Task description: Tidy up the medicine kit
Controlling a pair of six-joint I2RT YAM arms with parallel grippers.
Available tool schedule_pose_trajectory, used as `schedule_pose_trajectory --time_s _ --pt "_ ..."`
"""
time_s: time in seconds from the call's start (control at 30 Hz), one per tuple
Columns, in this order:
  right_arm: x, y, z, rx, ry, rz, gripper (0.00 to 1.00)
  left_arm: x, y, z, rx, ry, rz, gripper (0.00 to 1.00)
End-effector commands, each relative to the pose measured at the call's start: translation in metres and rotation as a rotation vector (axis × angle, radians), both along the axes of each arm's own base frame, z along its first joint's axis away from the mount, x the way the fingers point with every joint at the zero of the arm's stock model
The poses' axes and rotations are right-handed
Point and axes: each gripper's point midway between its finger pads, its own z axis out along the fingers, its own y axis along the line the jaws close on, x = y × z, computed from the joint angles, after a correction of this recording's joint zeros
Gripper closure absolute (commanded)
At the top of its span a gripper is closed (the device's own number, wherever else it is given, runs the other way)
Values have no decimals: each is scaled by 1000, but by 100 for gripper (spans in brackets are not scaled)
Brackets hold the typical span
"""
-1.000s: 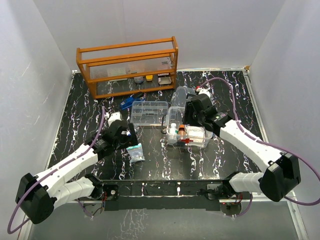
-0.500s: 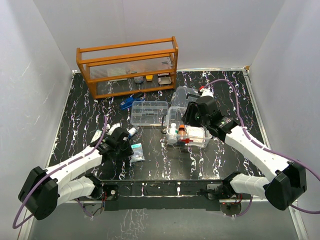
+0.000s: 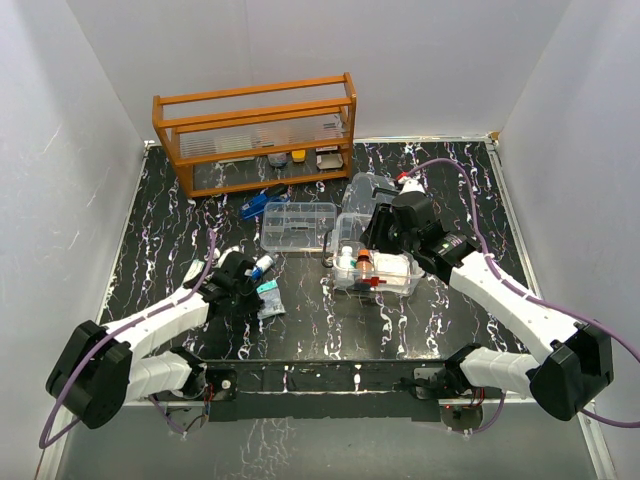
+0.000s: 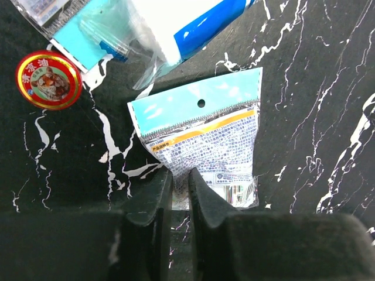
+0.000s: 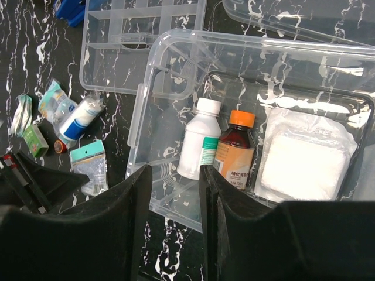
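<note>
The medicine kit's clear box (image 3: 392, 284) with a red latch stands at mid table, its lid (image 3: 358, 200) open behind it. Inside are a white bottle (image 5: 199, 140), a brown bottle with an orange cap (image 5: 235, 149) and a white gauze pad (image 5: 304, 155). The clear divided tray insert (image 3: 298, 225) lies to the box's left. My right gripper (image 5: 174, 199) hovers open over the box's left part, with nothing between its fingers. A small teal-topped packet (image 4: 199, 146) lies flat on the table left of the box, and my left gripper (image 4: 179, 178) is shut on its near edge.
Beside the packet lie a round red tin (image 4: 48, 79), a white and blue tube (image 4: 181, 23) and a few other small packs (image 5: 55, 105). An orange wooden rack (image 3: 255, 135) stands at the back left, with a blue item (image 3: 262, 203) in front of it.
My left gripper has come down and towards the near edge, then closed from wide open onto the packet. My right gripper has risen slightly over the box and narrowed a little.
</note>
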Motion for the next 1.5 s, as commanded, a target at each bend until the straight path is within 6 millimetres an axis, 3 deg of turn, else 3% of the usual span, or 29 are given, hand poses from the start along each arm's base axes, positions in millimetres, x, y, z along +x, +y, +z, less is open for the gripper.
schedule_pose_trajectory --time_s 0.0,0.13,0.33,0.43,0.73,0.9,1.1,1.47 --pt "7 13 22 64 -65 38 64 1 1 -1 3 3 -32 96" --pt "5 20 25 93 -71 72 64 12 -5 17 -21 -62 -66 100" --pt "-7 42 40 193 -106 203 57 27 -17 64 -88 -202 -123 100" --pt "-17 57 52 275 -130 293 47 34 -24 95 -137 -294 -154 100" --pt "-27 81 66 403 -169 421 40 62 -61 202 -288 -613 -320 100" --pt "-34 94 99 495 -251 520 34 79 -83 247 -322 -727 -417 100" --pt "-30 102 115 540 -280 542 34 86 -100 271 -375 -774 -476 100" --pt "-24 112 123 601 -272 540 45 87 -111 270 -436 -758 -488 100"
